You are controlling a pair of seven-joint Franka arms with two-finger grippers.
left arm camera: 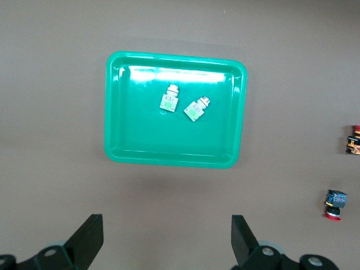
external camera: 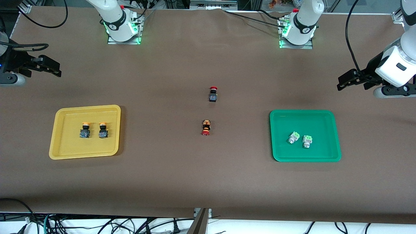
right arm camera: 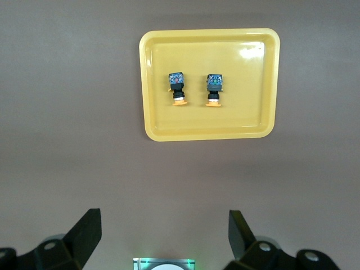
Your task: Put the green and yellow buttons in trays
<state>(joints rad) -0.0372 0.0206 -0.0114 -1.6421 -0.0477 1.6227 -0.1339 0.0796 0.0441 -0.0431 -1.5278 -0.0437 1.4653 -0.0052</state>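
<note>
Green and yellow buttons are all sorted: two yellow-capped buttons (external camera: 84, 129) (external camera: 103, 129) lie side by side, apart, in my yellow tray (external camera: 60, 146), caps pointing away from the front camera. Two green buttons (external camera: 293, 137) (external camera: 307, 140) lie close together in my green tray (external camera: 334, 152), each tilted at its own angle.

I take the black-bodied red button (external camera: 213, 94) near the middle of the desk (external camera: 208, 182) as my landmark. From it, the yellow tray sits toward the right arm's end of the desk and nearer the front camera; the green tray sits toward the left arm's end, also nearer the camera. A second red-capped button with an orange-black body (external camera: 206, 127) lies nearer the camera than the landmark, well apart from it, on its side on the bare desk.

My left tool (external camera: 344, 82) hangs in the air over the desk edge at the left arm's end, farther out than the green tray, its fingers (left arm camera: 90, 239) spread wide and holding nothing. My right tool (external camera: 52, 67) hangs over the desk at the right arm's end, also spread wide with its fingers (right arm camera: 87, 232) empty. Both arms wait away from the trays.
</note>
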